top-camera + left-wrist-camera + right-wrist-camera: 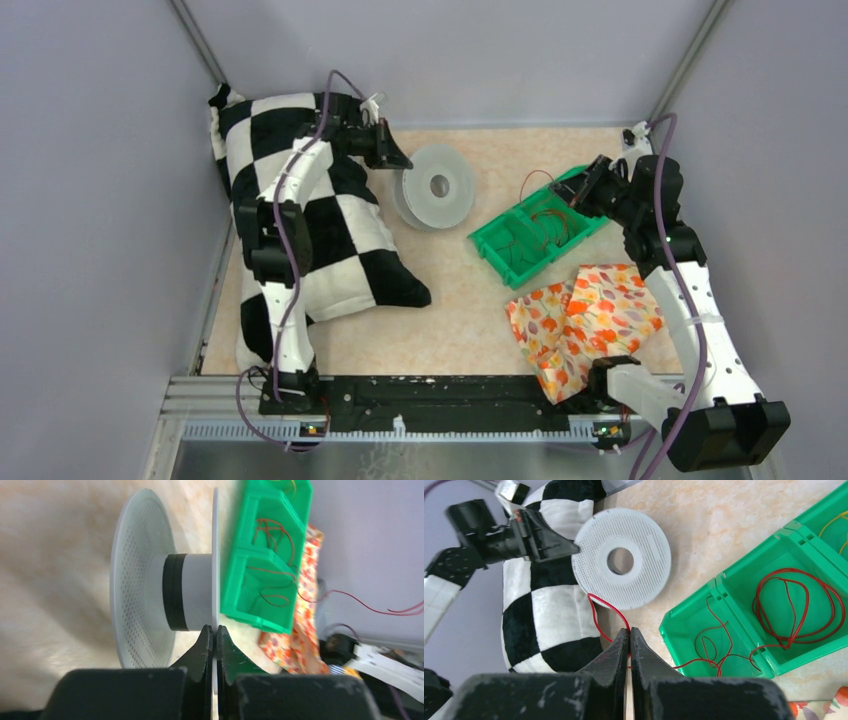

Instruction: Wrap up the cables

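A white perforated spool (pixel 435 187) has one flange facing up. My left gripper (pixel 398 160) is shut on the rim of one thin flange (pixel 215 580), with a finger on each side of it. Thin red cables (pixel 794 605) lie in loose loops in the compartments of a green tray (pixel 500 258), and a yellowish one (pixel 834 525) lies in the end compartment. My right gripper (pixel 629 630) hovers over the tray's far end, shut on one red cable (pixel 594 616). That cable curls out from the fingertips toward the spool (pixel 621 557) and trails back into the tray (pixel 674 625).
A black-and-white checkered pillow (pixel 300 230) fills the table's left side under the left arm. A floral cloth (pixel 585 320) lies at the front right, just in front of the tray. Grey walls close in the back and both sides.
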`<move>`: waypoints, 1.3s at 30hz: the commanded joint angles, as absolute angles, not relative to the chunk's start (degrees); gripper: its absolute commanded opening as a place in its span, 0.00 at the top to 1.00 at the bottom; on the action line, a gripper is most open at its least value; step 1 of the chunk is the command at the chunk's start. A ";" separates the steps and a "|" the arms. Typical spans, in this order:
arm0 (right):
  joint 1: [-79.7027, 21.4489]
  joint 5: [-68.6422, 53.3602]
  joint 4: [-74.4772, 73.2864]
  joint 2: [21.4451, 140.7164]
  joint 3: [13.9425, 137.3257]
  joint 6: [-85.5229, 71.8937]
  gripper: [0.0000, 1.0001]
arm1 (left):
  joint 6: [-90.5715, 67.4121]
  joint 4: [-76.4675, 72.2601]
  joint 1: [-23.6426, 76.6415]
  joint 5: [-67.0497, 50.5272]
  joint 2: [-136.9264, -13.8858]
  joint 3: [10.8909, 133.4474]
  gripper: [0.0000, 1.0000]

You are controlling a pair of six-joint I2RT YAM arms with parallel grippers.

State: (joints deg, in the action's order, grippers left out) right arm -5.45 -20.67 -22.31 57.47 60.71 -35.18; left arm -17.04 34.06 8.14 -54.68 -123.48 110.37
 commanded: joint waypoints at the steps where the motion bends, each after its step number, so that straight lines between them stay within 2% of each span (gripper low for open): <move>1: -5.45 -20.91 -19.93 56.46 60.37 -35.90 1.00 | -9.63 29.87 9.85 -41.51 -111.07 113.34 1.00; 9: -5.43 -21.63 -19.31 57.13 60.03 -36.39 1.00 | 4.97 28.09 22.09 -16.68 -100.75 106.60 1.00; 16: -5.41 -21.85 -19.66 56.95 59.68 -36.50 1.00 | 4.55 22.69 26.47 -11.55 -96.94 96.27 1.00; 21: -5.49 -22.16 -19.61 56.87 59.65 -36.67 1.00 | 7.77 10.83 28.03 -16.93 -90.03 82.37 1.00; 26: -5.41 -22.49 -19.54 57.08 59.52 -36.56 1.00 | 17.12 6.11 27.94 -20.50 -83.79 73.24 1.00; 36: -5.44 -22.87 -19.19 56.49 58.98 -36.83 1.00 | 20.08 16.32 27.75 -23.73 -85.37 77.38 1.00; 37: -5.45 -22.68 -19.43 56.32 58.99 -36.71 1.00 | 19.35 16.82 27.76 -23.41 -85.69 78.06 0.97; 39: -5.45 -22.48 -19.80 55.97 58.99 -36.57 1.00 | 18.93 17.69 27.76 -23.40 -86.04 79.12 0.85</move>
